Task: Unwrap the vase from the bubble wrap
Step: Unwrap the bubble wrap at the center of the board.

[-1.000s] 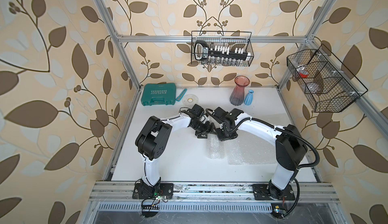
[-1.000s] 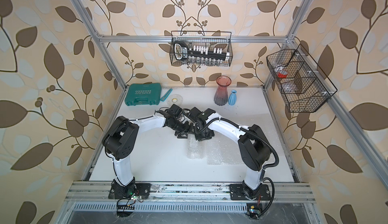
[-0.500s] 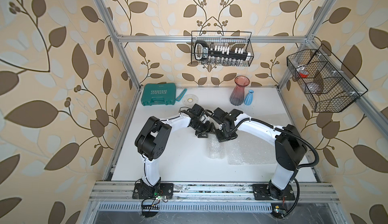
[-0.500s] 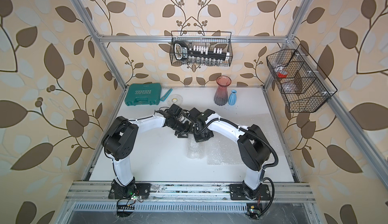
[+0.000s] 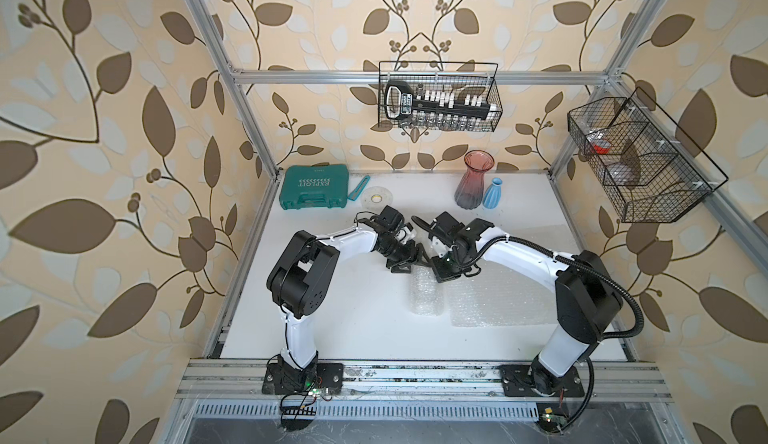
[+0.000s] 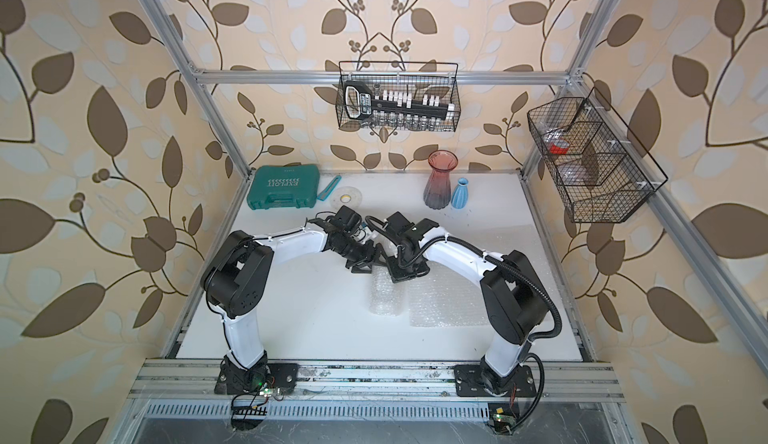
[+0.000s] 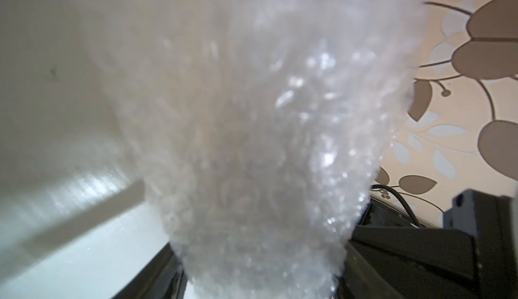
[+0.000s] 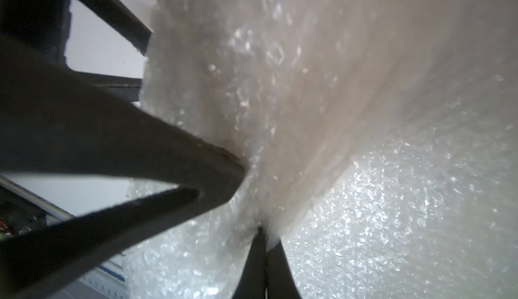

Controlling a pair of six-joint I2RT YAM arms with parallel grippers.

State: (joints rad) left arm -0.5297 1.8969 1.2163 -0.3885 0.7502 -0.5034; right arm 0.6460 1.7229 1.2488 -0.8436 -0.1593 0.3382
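**A:** What sort of room is it?

**B:** A small cell framed by aluminium posts [image 5: 249, 121], its walls papered in cream with brown leaves. The tabletop [image 5: 353, 321] is plain matte white. A metal rail [image 5: 415, 373] runs along its near edge, and both arm bases are bolted to it.

**A:** Anything on the walls?

**B:** A wire basket [image 5: 438, 96] hangs on the back wall with a black tool rack [image 5: 440, 107] inside. A divided wire basket [image 5: 640, 167] hangs on the right wall.

**A:** And on the surface?

**B:** A green tool case [image 5: 313, 187] lies in the back left corner, with a pale tape roll [image 5: 376, 200] near it. Further right along the back stand a red glass vase [image 5: 473, 180] and a small blue vase [image 5: 493, 193], close together.

**A:** Where is the bubble wrap?

**B:** In both top views the bubble wrap [image 5: 424, 296] is in the middle of the tabletop. Part of it is rolled into a tube, and the rest lies flat on the right of the tube. I cannot tell what the tube holds.

**A:** And the grippers?

**B:** The left gripper [image 5: 413, 266] straddles the far end of the tube, part open with a finger on each side. The right gripper [image 5: 439, 277] is just beside it. The right wrist view shows its fingers [image 8: 253, 258] pinched tight on a loose edge of the wrap.
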